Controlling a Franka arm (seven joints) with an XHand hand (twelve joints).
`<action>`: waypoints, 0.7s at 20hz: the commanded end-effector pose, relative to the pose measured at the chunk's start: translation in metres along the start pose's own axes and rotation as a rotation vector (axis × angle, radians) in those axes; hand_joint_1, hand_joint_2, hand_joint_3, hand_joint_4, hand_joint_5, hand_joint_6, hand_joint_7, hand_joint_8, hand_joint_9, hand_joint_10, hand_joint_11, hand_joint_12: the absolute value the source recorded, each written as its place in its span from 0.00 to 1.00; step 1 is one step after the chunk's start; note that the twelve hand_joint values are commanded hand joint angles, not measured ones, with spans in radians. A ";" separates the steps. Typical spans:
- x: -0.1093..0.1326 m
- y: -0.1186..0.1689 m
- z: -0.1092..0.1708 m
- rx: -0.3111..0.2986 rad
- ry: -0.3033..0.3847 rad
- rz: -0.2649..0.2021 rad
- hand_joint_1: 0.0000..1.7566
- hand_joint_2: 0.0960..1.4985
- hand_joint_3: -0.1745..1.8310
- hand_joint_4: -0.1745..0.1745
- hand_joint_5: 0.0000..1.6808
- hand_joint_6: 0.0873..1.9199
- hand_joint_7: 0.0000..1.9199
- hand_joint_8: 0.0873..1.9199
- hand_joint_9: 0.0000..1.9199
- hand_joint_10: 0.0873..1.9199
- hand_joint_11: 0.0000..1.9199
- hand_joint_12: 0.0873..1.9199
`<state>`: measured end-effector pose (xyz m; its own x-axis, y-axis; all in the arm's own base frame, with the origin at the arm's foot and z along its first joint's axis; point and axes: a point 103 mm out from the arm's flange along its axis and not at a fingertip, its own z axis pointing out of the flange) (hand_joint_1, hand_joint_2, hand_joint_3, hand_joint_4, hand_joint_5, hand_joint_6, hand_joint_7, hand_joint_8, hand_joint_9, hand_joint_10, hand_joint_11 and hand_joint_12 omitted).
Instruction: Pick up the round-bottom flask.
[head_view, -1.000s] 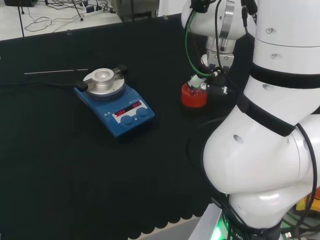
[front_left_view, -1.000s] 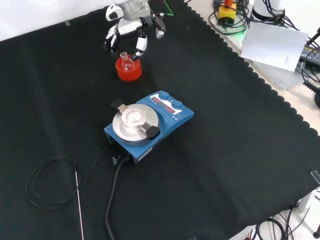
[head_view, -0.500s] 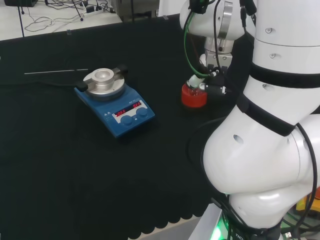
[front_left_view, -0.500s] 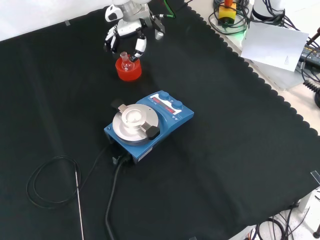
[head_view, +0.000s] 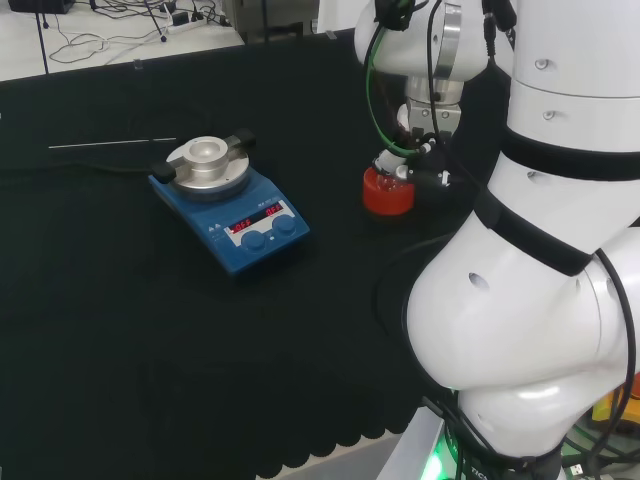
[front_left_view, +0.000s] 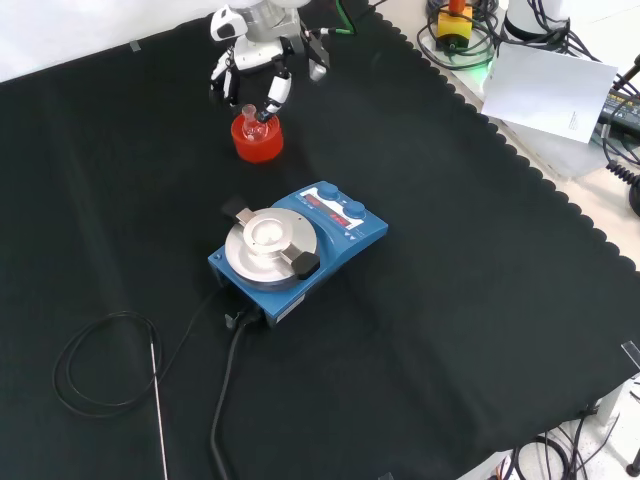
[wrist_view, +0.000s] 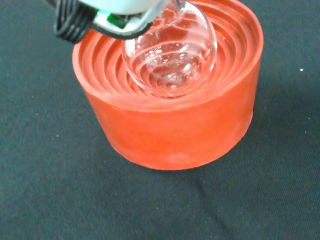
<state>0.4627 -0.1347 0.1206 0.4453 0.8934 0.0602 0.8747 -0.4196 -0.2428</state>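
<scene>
A small clear round-bottom flask (wrist_view: 170, 55) rests with its bulb in a red ribbed stand (wrist_view: 170, 125). In the front view the stand (front_left_view: 257, 143) is near the cloth's far edge, with the flask (front_left_view: 250, 119) poking up from it. The black and white hand (front_left_view: 252, 55) reaches down from above, its fingers (front_left_view: 272, 93) curled in at the flask's neck. In the wrist view a part of the hand (wrist_view: 125, 10) covers the neck. In the head view the hand (head_view: 420, 125) hangs just over the flask (head_view: 391, 168) and stand (head_view: 387, 196).
A blue hotplate stirrer (front_left_view: 295, 245) with a round metal top stands mid-cloth, its black cable (front_left_view: 225, 400) trailing toward the front edge. A coiled wire with a thin metal rod (front_left_view: 158, 410) lies at the front left. The arm's white links (head_view: 540, 250) stand at the head view's right.
The hand has shifted slightly upward and its fingers have drawn closer round the flask's neck. The stand and hotplate have not moved.
</scene>
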 end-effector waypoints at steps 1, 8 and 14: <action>-0.004 -0.002 -0.016 -0.018 -0.001 0.000 0.64 0.43 0.43 0.61 0.69 0.44 0.24 0.32 0.35 0.28 0.27 0.65; 0.007 -0.015 -0.050 -0.028 0.011 -0.020 0.64 0.43 0.43 0.59 0.69 0.44 0.24 0.32 0.35 0.28 0.27 0.65; 0.030 -0.032 -0.084 -0.067 -0.010 -0.060 0.64 0.42 0.45 0.56 0.69 0.45 0.23 0.32 0.35 0.28 0.28 0.65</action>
<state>0.4658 -0.1289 0.1814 0.4244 0.9022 0.0765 0.8943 -0.4045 -0.1911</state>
